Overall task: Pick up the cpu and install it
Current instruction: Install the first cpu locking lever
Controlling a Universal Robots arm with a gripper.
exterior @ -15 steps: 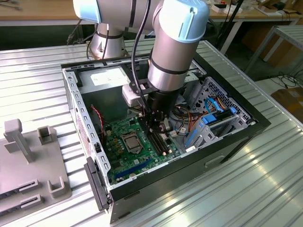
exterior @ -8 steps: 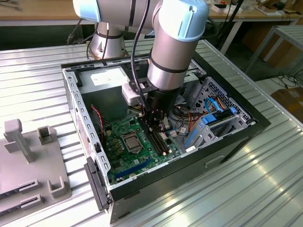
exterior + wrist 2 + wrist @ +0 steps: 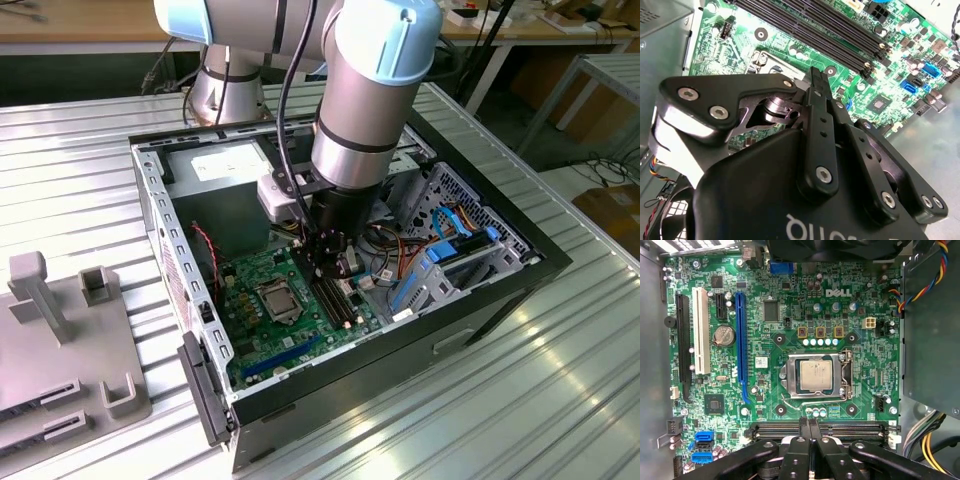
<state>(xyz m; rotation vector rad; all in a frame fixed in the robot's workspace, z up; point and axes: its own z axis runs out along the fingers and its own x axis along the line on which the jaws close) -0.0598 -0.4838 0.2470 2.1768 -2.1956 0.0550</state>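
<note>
Black and angular, the tool (image 3: 809,422) hangs low over the motherboard (image 3: 765,335) with its two slim fingers (image 3: 816,95) pressed flat together and nothing between them. In the first wrist view its tips sit over the long black memory slots (image 3: 850,429), just beside the socket. The cpu (image 3: 816,375), a small square with a dull silvery-grey metal top, lies seated in the metal-framed socket (image 3: 812,375) near the middle of the board, apart from the tool. In the exterior view the same socket (image 3: 277,299) shows as a dark square on the green board, with the tool (image 3: 330,268) just toward the exterior view's right of it.

An open black computer case (image 3: 500,290) lies on its side on a bench (image 3: 560,400) of ribbed, silvery metal slats that catch the light in bright bands. A grey moulded fixture (image 3: 60,340) with upright posts stands on the bench at the exterior view's left. Behind are wooden-topped tables, a cardboard box and trailing cables.

White lettering is printed on the board near its heat sink end; I leave it unread. The board is glossy green, studded with round capacitors, a coin cell (image 3: 724,334), one white, one blue and two black expansion slots, and blue connectors. Coloured wire bundles (image 3: 920,275) run along the grey steel case wall.
</note>
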